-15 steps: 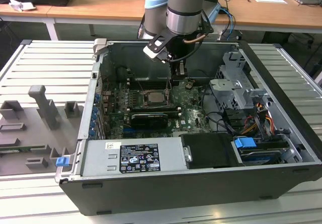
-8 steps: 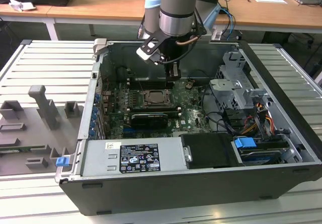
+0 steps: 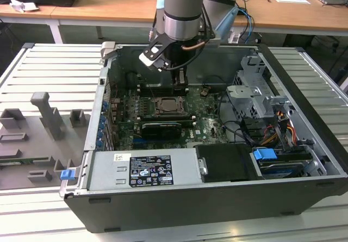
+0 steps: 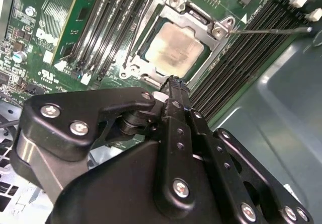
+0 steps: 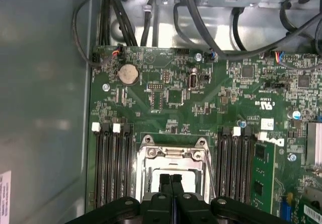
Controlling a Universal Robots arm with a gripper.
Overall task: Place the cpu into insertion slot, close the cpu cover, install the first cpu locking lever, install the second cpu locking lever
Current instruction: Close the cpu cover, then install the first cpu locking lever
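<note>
Gripper (image 4: 173, 83), black, closed on nothing, poised above silvery cpu cover (image 4: 200, 16), lowered over pale square cpu (image 4: 173, 50) in metal-rimmed insertion slot (image 4: 133, 65), mid green circuit board (image 5: 166, 108). Press thin wire lever (image 4: 271, 31) steadily, square-on.

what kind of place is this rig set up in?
Probably a robotics lab or workshop: an open PC case sits on a slatted metal table with grey fixtures beside it, and wooden desks stand behind the arm.
</note>
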